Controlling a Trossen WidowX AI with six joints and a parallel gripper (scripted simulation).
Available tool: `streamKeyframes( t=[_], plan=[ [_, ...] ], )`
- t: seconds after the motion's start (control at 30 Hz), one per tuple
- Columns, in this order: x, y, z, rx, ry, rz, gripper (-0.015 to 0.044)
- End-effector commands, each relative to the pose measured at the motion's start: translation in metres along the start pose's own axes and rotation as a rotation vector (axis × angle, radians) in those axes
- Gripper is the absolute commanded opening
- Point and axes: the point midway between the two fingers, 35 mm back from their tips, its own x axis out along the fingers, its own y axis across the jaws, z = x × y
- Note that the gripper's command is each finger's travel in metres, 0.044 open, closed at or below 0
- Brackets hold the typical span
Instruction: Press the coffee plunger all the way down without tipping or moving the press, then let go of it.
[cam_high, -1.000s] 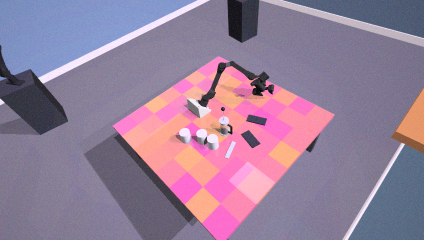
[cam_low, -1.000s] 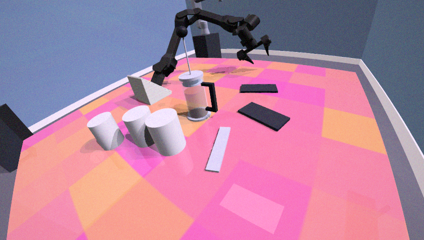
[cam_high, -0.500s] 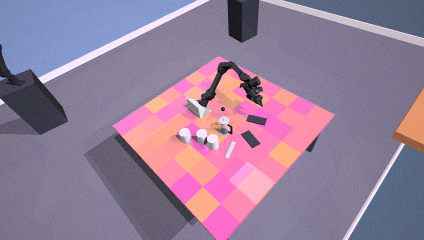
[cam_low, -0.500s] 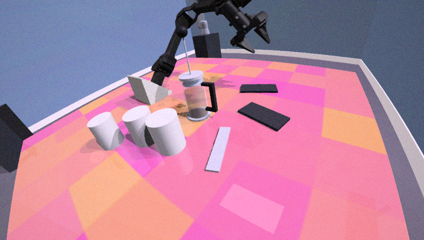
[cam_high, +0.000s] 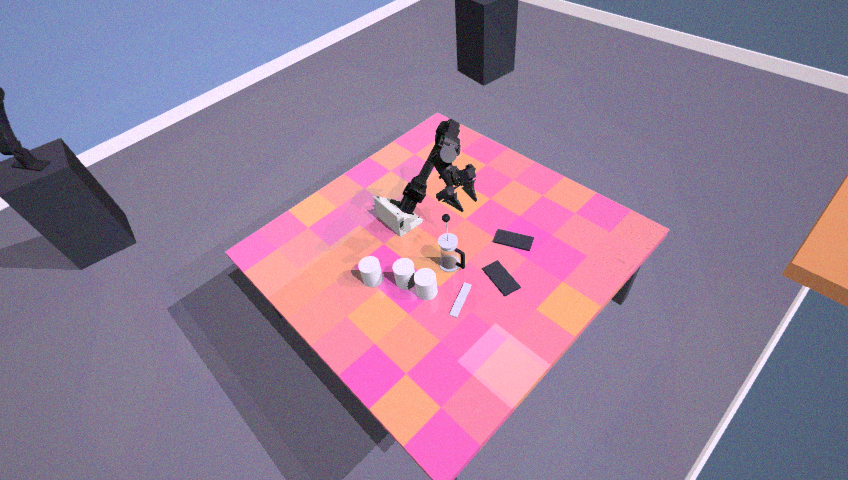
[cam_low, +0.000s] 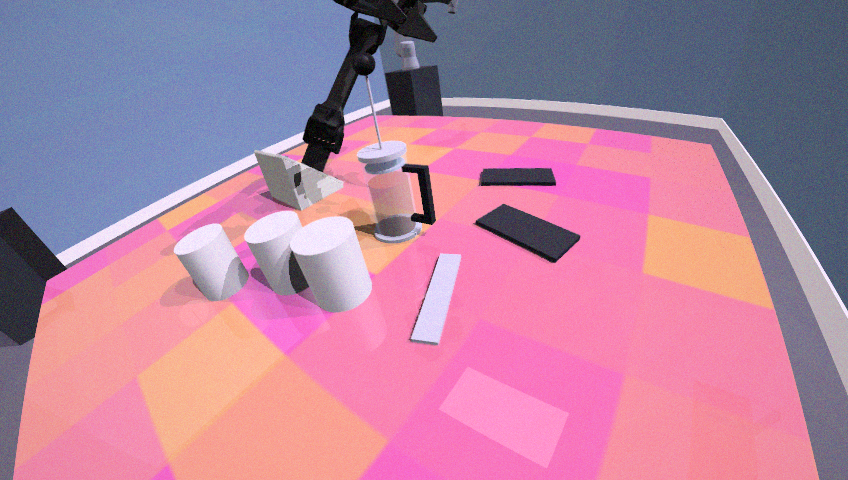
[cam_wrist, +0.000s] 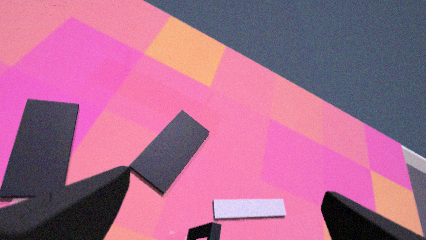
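Mid-frame in the top view stands the glass coffee press (cam_high: 450, 253), its ball-topped plunger (cam_high: 445, 218) raised. Left of it – three white cylinders (cam_high: 402, 273); right – two flat dark slabs (cam_high: 512, 239) and a pale strip (cam_high: 460, 299). The gripper (cam_high: 458, 199) hovers above, fingers apart and empty

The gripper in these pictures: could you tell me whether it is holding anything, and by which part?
Nothing is held: the gripper is open, apart from the plunger knob.

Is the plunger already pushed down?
No, in the exterior view the plunger knob stands high on its rod above the press lid.
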Motion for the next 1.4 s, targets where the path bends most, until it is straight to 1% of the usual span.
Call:
streamKeyframes(
  t=[0.0,0.1,0.23,0.37,0.6,0.83,1.37],
  plan=[
    [-0.047,-0.039,-0.021,0.258,-0.075,-0.063,0.0440],
    [-0.078,-0.059,-0.035,0.408,-0.138,-0.099,0.0440],
    [-0.085,-0.062,-0.038,0.452,-0.152,-0.117,0.0440],
    [-0.076,-0.059,-0.047,0.451,-0.152,-0.117,0.0440],
    [-0.046,-0.046,-0.080,0.453,-0.153,-0.120,0.0440],
    [-0.043,-0.046,-0.080,0.453,-0.152,-0.120,0.0440],
    [-0.018,-0.050,-0.077,0.452,-0.151,-0.120,0.0440]
  ],
)
